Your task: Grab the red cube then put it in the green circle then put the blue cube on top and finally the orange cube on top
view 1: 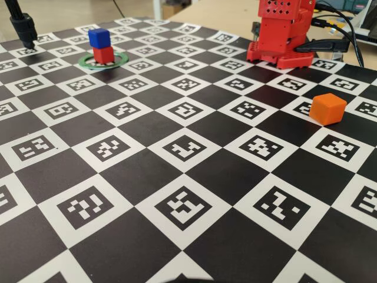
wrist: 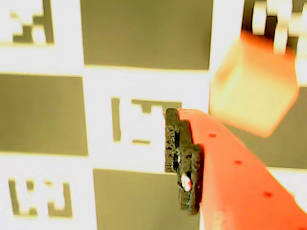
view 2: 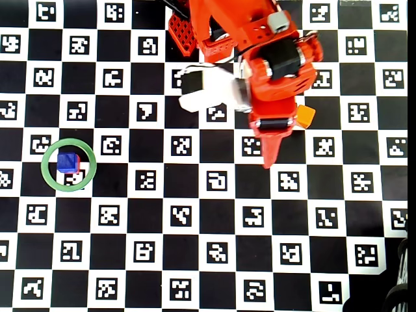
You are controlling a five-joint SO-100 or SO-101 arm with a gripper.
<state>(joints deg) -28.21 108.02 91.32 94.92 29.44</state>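
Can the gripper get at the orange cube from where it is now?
Probably yes: the orange cube sits alone on the board, right beside the gripper, with nothing between them.

A black-and-white checkered marker board (view 1: 188, 177) covers the table. In the fixed view's upper left lies the green circle (view 1: 121, 62), holding the red cube (view 1: 103, 55). The orange cube (view 1: 328, 108) sits at right.

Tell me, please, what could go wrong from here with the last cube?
The small matte orange cube sits partly under the arm, beside the gripper rather than between its fingers, so a descent might knock it away. The deep-blue cube looks slightly offset on the red cube inside the thin green ring; a third might topple.
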